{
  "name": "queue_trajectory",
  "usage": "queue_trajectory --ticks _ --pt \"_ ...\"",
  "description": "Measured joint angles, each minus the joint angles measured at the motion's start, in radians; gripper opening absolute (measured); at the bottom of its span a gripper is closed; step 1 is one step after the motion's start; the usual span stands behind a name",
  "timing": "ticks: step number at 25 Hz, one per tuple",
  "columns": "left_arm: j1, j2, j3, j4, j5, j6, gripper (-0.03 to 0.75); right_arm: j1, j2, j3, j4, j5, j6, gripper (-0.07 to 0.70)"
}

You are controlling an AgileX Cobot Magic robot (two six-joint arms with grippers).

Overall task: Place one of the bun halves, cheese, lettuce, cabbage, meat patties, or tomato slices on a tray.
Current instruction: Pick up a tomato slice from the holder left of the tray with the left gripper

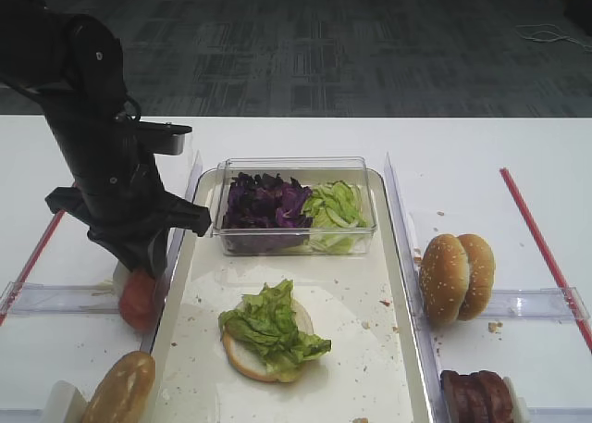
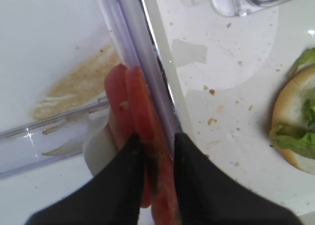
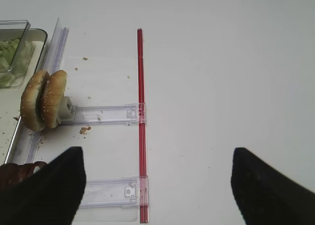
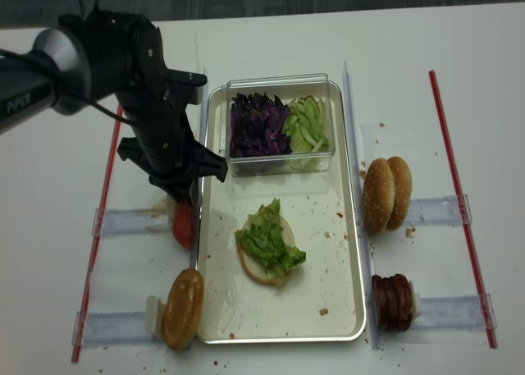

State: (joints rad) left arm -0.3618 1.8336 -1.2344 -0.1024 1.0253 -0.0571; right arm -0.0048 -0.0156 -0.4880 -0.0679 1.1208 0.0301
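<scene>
The glossy red tomato slices (image 2: pixel 135 116) stand on edge just left of the cream-white tray's (image 1: pixel 365 349) clear plastic side wall, and my left gripper (image 2: pixel 158 153) pinches one slice between nearly closed black fingers (image 2: pixel 129 161). On the tray lies a pale bun half (image 1: pixel 254 354) topped with ruffled green lettuce (image 1: pixel 270 326). My right gripper (image 3: pixel 157 185) hangs wide open over bare white table (image 3: pixel 221 77).

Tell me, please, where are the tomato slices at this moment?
In the exterior high view the tomato slices stand on edge left of the tray, just outside its rim, with the left pincer around one.

The left arm (image 4: pixel 123 80) is glossy black with rounded joints, a grey link lettered "PIPER", and a thin black cable. Both tools have matte black wedge-shaped fingers (image 3: pixel 54 190).
</scene>
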Motion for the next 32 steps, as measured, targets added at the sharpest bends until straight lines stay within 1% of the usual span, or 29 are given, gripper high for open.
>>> queue_trajectory --ticks 3,16,27,32 --pt "0.0 0.0 0.0 0.016 0.0 -0.015 0.162 0.0 0.0 0.0 0.0 0.0 0.0 0.632" --pt "0.0 0.0 0.0 0.02 0.0 -0.018 0.043 0.0 0.0 0.0 0.0 0.0 0.0 0.632" --pt "0.0 0.0 0.0 0.02 0.0 -0.018 0.039 0.0 0.0 0.0 0.0 0.0 0.0 0.632" --pt "0.0 0.0 0.0 0.02 0.009 -0.018 0.039 0.0 0.0 0.0 0.0 0.0 0.0 0.632"
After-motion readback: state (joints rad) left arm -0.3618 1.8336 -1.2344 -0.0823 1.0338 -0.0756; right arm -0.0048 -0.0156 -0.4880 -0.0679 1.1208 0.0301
